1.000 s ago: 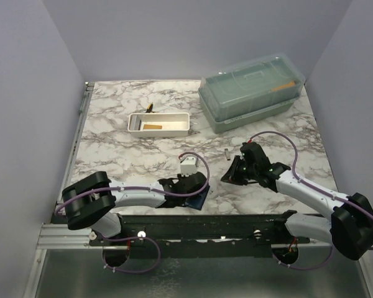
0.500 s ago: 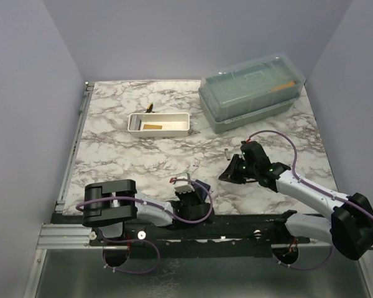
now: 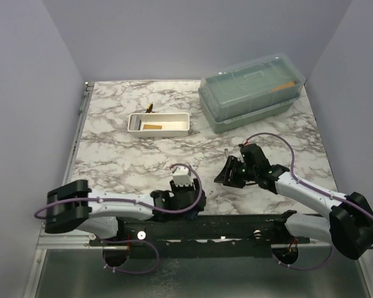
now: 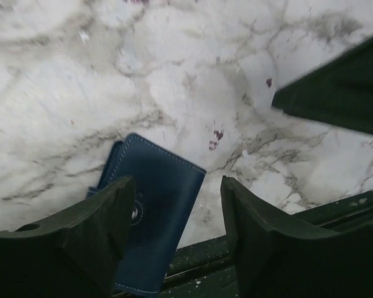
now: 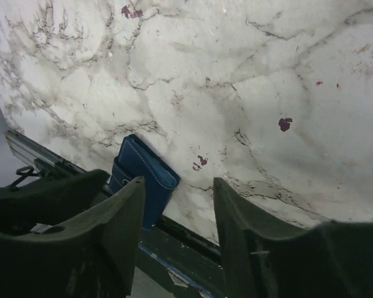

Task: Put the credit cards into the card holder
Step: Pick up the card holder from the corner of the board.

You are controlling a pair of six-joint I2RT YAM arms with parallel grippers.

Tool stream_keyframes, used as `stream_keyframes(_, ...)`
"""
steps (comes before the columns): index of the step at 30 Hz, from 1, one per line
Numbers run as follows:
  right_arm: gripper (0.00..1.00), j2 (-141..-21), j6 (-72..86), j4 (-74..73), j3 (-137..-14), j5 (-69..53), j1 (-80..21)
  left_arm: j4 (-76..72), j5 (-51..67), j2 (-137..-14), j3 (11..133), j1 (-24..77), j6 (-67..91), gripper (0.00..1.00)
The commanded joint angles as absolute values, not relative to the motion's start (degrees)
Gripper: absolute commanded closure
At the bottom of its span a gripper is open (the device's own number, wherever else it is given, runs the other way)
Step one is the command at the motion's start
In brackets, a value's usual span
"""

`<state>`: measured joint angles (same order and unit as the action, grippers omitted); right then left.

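lying folded on marble table (image 4: 193,68), navy stitched card holder (image 4: 158,198)

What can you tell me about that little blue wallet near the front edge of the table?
The card holder is a small navy-blue wallet, leather-like, with pale stitching round its edges. It is folded shut and lies flat on the marble table, at the near edge by the dark rail. The left arm's fingers stand apart over it; whether they touch it cannot be told.
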<state>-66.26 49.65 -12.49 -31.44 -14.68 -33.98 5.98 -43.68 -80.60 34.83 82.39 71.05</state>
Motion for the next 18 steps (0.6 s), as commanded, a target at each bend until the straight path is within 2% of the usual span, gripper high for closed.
stream_keyframes(1, 0.44, -66.14, 49.33, -10.73, -28.49, -18.02, -35.81, 18.46, -29.33, -66.36, 38.55, 72.95, 56.33, 0.35)
stream_keyframes(4, 0.30, -66.26, 53.06, -7.95, -27.54, -17.04, -41.03, 19.92, -23.24, -59.62, 41.15, 66.46, 51.44, 0.29)
stream_keyframes(8, 0.28, -69.31, 60.89, -3.37, -27.20, -12.30, -50.36, 24.00, -19.03, -55.82, 47.08, 61.73, 44.98, 0.23)
stream_keyframes(12, 0.39, -76.14, 68.18, 0.97, -28.44, -7.90, -55.60, 27.75, -18.80, -56.82, 51.63, 60.18, 41.25, 0.22)
stream_keyframes(18, 0.52, -86.17, 74.82, -15.70, -37.87, 7.03, -60.91, 27.95, -19.26, -56.01, 51.99, 59.94, 39.70, 0.22)
